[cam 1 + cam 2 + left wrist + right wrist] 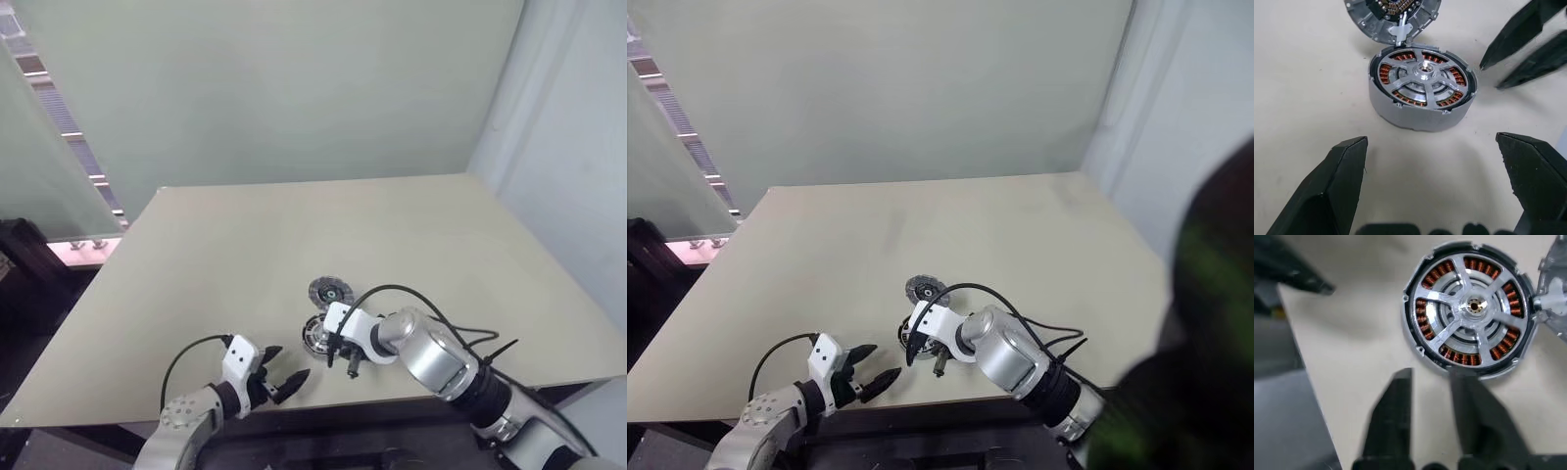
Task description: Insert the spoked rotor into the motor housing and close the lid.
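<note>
One tan table (245, 255) carries one motor housing (1422, 88) with one spoked rotor (1472, 307) seated inside its copper windings, and one toothed lid (331, 290) lying open beside it. No writing is legible on any part. The left gripper (279, 375) stands spread wide and empty near the table's front edge; the right gripper (1432, 423) hangs just beside the housing, fingers slightly parted, grasping nothing.

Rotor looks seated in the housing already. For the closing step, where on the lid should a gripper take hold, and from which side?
Probably by the lid's free toothed rim, the edge farthest from the motor housing. It lies open-face up on the table, seemingly joined to the housing by a small tab, so it should swing over the spoked rotor. Come from the lid's far side; the right gripper is nearest.
</note>
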### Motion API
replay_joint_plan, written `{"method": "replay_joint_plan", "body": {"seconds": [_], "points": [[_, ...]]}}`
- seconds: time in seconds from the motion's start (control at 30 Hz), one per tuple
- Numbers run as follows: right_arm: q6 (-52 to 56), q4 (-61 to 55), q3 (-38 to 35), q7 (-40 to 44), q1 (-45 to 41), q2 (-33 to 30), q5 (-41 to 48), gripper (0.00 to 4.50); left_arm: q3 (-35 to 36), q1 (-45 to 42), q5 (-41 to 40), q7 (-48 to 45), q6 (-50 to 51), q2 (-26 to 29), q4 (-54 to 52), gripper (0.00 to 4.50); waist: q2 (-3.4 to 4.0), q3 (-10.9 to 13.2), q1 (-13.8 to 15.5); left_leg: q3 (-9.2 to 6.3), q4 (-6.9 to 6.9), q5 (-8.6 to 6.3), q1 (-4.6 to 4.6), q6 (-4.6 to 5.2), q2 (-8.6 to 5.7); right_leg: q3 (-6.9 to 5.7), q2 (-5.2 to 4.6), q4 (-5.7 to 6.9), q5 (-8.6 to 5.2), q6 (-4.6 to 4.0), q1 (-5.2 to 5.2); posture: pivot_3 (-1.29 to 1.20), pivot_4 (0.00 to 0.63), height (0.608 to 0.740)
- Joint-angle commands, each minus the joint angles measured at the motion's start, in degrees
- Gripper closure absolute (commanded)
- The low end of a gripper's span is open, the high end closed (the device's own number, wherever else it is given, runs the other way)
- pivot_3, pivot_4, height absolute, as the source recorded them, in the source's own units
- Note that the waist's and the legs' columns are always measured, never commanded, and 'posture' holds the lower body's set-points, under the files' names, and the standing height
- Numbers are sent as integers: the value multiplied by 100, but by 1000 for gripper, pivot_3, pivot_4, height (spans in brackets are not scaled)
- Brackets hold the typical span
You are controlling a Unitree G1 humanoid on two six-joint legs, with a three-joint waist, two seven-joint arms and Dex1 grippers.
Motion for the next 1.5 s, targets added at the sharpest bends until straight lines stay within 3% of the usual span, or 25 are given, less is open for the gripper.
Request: {"method": "replay_joint_plan", "body": {"seconds": [0.03, 0.2, 0.53, 1.07, 1.17, 1.5], "points": [[-260, -261, 206, 133, -313, -73, 45, 1835, 45, -80, 12, -1, -101, 11, -99, 0, 0, 0, 4, -4, -1, 0, 0, 0, 1, -4, 0, 0, 0, 0, 1, 0, 0, 740], [-689, 27, 525, 20, -475, -102, -181, 47, 46, -84, 29, 2, -72, 23, -140, 0, 0, 0, 7, -2, 0, 0, -3, 0, -5, -2, -4, -3, 0, 0, 2, 0, 0, 740], [-1410, 555, 1094, 253, -767, -349, -652, 47, 56, -81, 29, 37, 19, 49, -245, 0, -1, 0, 6, -2, 5, 0, -2, 0, -5, -2, -5, -3, 0, 0, 4, 0, 0, 740], [-1667, 1011, 1212, 407, -725, -47, -1004, 47, 41, 22, 30, 37, 125, 94, -455, 0, -1, 0, 7, -2, 2, 0, -1, -1, -4, -2, -4, -3, 0, 0, 4, 0, 0, 740], [-1725, 1205, 1168, 379, -713, 11, -1042, 639, 45, 21, 28, 45, 143, 97, -466, 0, -1, 0, 7, -3, 3, 0, -2, 0, -5, -2, -4, -3, 0, 0, 4, 0, 0, 740], [-1840, 1535, 896, 191, -585, 179, -1174, 4070, 44, 1, 18, 79, 183, 95, -486, 0, -4, -2, 2, 2, 3, 0, 20, -1, 0, -2, -3, 0, 0, -1, 18, 0, 0, 740]]}}
